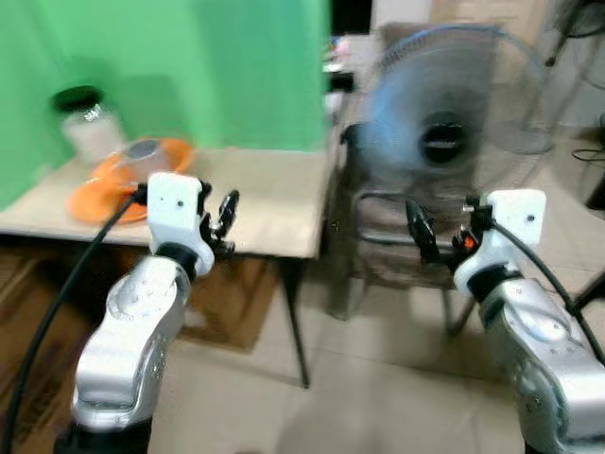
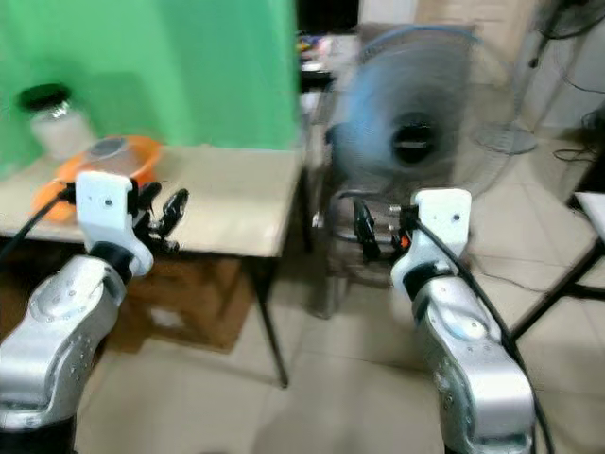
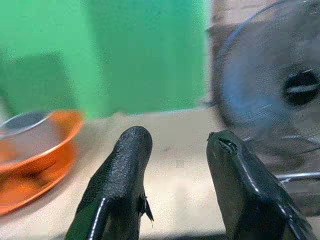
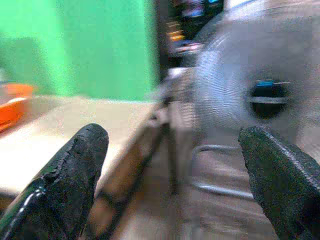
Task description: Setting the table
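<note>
Blur softened everything. The left tool (image 1: 223, 219) hovered over the table (image 1: 274, 203) near its front edge, parted and empty. The right tool (image 1: 437, 232) gaped wide, empty, past the right edge. Orange plates (image 1: 121, 180), possibly topped by a bowl, sat near the left edge beside a jar (image 1: 87, 123).

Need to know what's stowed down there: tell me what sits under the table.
Under the table a brown cardboard box rests on the tiled floor. The left arm covers the box's left part, so whatever is beyond stays hidden.
</note>
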Robot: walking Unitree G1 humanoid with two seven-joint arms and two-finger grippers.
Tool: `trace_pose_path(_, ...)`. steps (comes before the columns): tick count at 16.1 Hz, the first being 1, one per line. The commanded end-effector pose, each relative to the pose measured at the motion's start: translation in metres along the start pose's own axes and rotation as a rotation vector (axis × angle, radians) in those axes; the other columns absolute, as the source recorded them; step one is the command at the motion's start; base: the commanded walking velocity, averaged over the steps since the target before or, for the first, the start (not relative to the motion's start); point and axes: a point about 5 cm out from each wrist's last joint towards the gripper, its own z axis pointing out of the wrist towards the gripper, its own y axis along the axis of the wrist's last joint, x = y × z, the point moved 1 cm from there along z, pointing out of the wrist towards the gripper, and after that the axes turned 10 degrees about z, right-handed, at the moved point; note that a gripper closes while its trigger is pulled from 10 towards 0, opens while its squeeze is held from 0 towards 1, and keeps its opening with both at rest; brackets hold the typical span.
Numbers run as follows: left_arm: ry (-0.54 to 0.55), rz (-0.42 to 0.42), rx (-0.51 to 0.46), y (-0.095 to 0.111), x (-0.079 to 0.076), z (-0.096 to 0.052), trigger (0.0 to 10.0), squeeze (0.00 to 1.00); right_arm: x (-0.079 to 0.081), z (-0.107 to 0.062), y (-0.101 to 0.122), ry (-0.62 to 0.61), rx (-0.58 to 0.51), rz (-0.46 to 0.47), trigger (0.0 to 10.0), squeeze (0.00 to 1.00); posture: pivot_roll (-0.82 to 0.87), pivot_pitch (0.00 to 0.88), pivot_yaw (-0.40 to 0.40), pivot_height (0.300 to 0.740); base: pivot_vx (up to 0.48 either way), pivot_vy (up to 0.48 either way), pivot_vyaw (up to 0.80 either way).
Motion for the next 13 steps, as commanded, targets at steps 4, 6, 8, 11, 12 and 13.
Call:
trace_pose_path(4,-0.007,0.011,0.001,0.0009,0.0,0.0013,10.0,0.0,-0.0011,0.0,0.0012,-0.018,0.006,0.003,10.0,0.0,0.07,0.0,0.057,0.74,0.0,0.426,0.0)
trace_pose_path(6,-0.007,0.01,0.002,0.0008,0.0001,0.0014,10.0,0.0,-0.0009,0.0001,0.0012,-0.017,0.005,0.007,10.0,0.0,0.06,0.0,0.057,0.74,0.0,0.429,0.0)
trace_pose_path(8,-0.009,-0.006,-0.006,0.0007,-0.001,0.0004,10.0,0.0,-0.0008,0.0004,0.0024,-0.016,-0.004,-0.005,10.0,0.0,0.06,0.0,0.053,0.74,0.0,0.0,0.0)
trace_pose_path(11,-0.001,-0.004,-0.013,0.0007,-0.0038,-0.0002,10.0,0.0,0.001,0.0028,0.0039,0.006,-0.002,-0.125,10.0,0.0,0.07,0.0,0.039,0.74,0.0,0.0,0.15)
trace_pose_path(12,-0.001,-0.005,-0.014,0.0008,-0.0042,-0.0002,10.0,0.0,0.001,0.003,0.0037,0.008,0.0,-0.125,10.0,0.0,0.07,0.0,0.037,0.74,0.0,0.0,0.45)
trace_pose_path(13,0.014,-0.009,-0.01,-0.0004,-0.0031,-0.0011,10.0,0.0,0.0027,0.0042,0.0036,0.024,0.005,-0.12,10.0,0.0,0.07,0.0,0.028,0.74,0.0,0.0,0.8)
